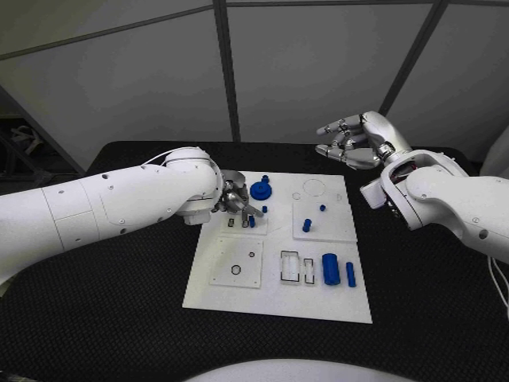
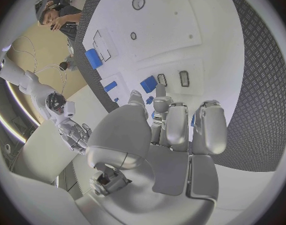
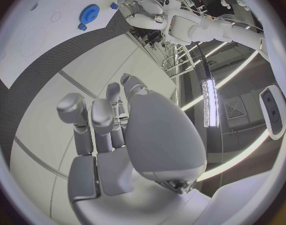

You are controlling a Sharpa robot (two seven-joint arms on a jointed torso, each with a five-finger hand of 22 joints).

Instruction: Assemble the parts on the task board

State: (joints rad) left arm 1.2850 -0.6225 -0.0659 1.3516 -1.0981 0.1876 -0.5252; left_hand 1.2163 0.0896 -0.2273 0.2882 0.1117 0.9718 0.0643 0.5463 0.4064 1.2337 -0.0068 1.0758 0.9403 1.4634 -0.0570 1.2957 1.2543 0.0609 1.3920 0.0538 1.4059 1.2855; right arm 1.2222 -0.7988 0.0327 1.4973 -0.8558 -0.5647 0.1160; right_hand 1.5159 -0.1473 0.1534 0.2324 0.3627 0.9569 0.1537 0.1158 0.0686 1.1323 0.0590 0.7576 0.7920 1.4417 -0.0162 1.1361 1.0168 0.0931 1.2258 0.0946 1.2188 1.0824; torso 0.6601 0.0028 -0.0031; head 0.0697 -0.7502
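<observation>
I see a black table [image 1: 117, 318] backed by grey wall panels [image 1: 312, 72], with the white board [image 1: 283, 298] lying in the middle. My left hand [image 1: 238, 199] is lowered over the board's far left part, just beside a blue gear [image 1: 262, 191]; I cannot tell whether its fingers are grasping anything. My right hand [image 1: 358, 139] hangs above the table past the board's far right corner, fingers curled in with nothing in them. Blue parts [image 1: 330, 269] lie near the board's right edge. The left wrist view adds the table's textured mat [image 2: 255, 85] and dark slots [image 2: 184, 78] just past the fingertips [image 2: 160, 91]. The right wrist view shows the gear [image 3: 89, 12] from the far side.
</observation>
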